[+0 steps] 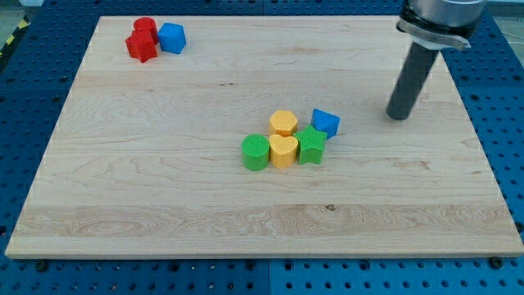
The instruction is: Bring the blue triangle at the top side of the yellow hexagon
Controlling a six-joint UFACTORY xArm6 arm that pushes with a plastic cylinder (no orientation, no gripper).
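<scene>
The blue triangle lies near the board's middle, just right of the yellow hexagon and touching the green star. My tip rests on the board to the right of the blue triangle, apart from it by about a block's width. The rod rises from the tip toward the view's top right.
A yellow heart sits below the hexagon, with a green cylinder on its left. At the top left are a red cylinder, a red star and a blue block. The wooden board lies on a blue pegboard.
</scene>
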